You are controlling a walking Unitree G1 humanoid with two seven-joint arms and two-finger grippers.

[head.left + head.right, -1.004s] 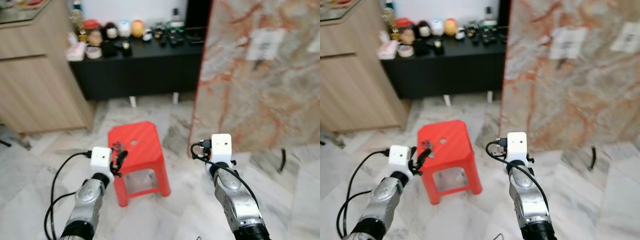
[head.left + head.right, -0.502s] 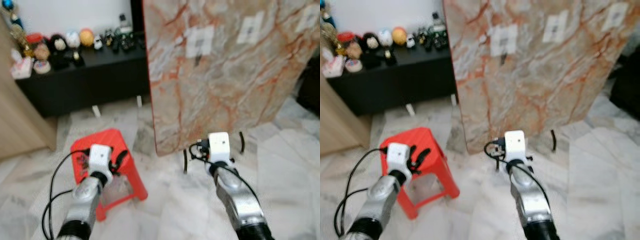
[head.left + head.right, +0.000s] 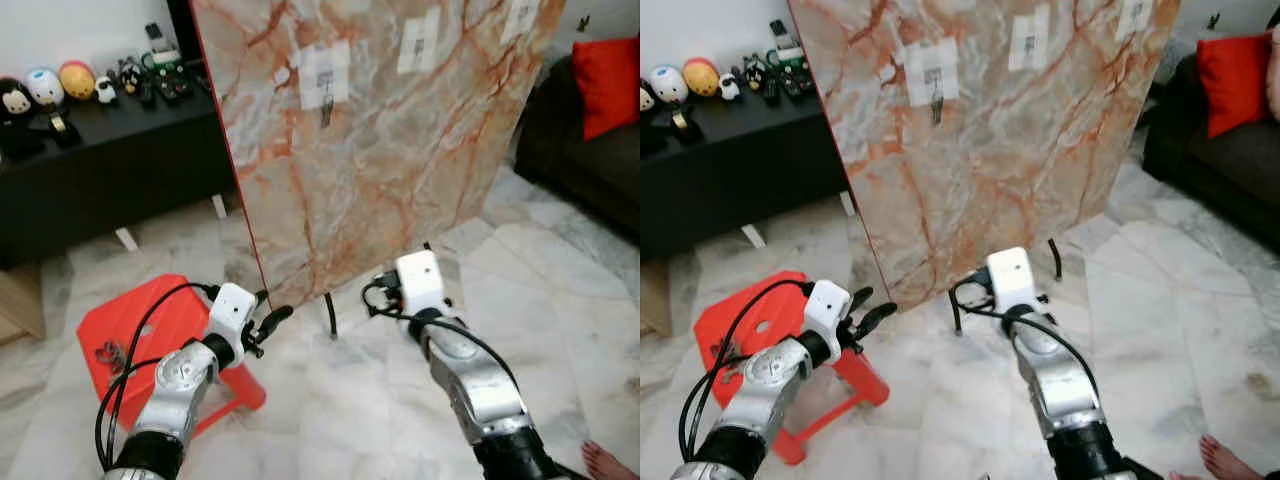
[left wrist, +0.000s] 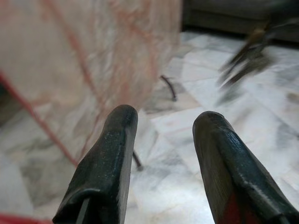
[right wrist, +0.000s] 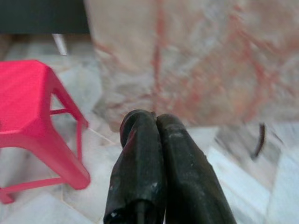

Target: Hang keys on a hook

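The keys (image 3: 105, 352) lie on the top of a red plastic stool (image 3: 150, 310) at the lower left. My left gripper (image 4: 166, 115) is open with nothing between its fingers (image 3: 270, 320); it hangs just past the stool's right edge, to the right of the keys. A tall marble panel (image 3: 400, 170) stands ahead, with white patches on it that carry small dark hooks (image 3: 327, 108). My right gripper (image 5: 150, 119) is shut with nothing seen in it, low in front of the panel behind its white wrist block (image 3: 416, 285).
A black low cabinet (image 3: 110, 160) with figurines runs along the back left. A dark sofa (image 3: 580, 150) with a red cushion (image 3: 607, 70) is at the right. The panel's black stand leg (image 3: 330, 315) rests on the marble floor. A person's bare foot (image 3: 608, 463) is at the lower right.
The camera has swung right, so the stool is now at the lower left and the panel in the middle. My left gripper has left the keys, which stay on the stool.
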